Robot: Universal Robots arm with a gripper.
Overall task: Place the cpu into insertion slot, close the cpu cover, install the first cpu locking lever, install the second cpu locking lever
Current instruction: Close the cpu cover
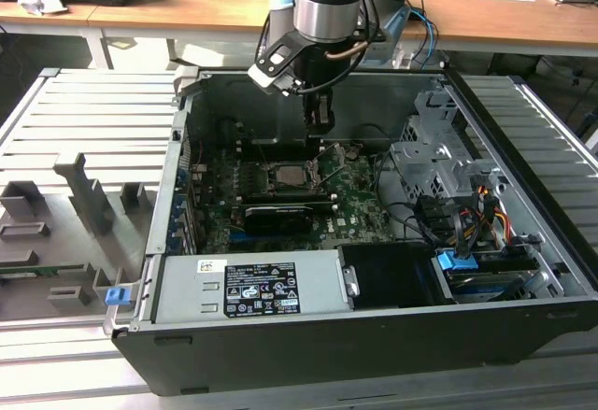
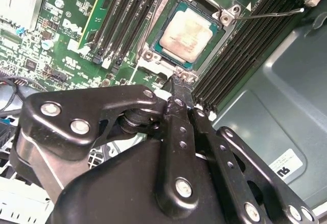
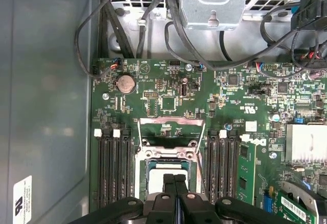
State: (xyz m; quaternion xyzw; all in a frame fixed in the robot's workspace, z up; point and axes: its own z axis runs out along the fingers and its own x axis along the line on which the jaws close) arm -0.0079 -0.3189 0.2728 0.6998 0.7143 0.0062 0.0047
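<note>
Black gripper (image 3: 174,179) fingers (image 3: 168,183) sit closest in both wrist views, pressed together with nothing between them. In the second wrist view the gripper's tip (image 2: 177,81) hangs right at one edge of the socket (image 2: 219,38); whether it touches the metal there I cannot tell. In the exterior view the gripper (image 1: 320,122) points straight down into the open computer case (image 1: 280,354), above the green board.

One chip (image 2: 186,34) lies flat inside the socket, its dull silver top facing up with pale smudges across it. In the first wrist view it shows just past the fingertips, partly hidden by them. One cover (image 3: 171,122), a thin silver frame with a large cut-out, stands swung back from the socket, the green board showing through its middle. One thin wire lever (image 2: 271,14) sticks out sideways over the memory slots.

Two banks of long black memory slots (image 3: 115,168) flank the socket, one on each side. One grey power supply box (image 1: 248,289) sits at the case's near edge in the exterior view
</note>
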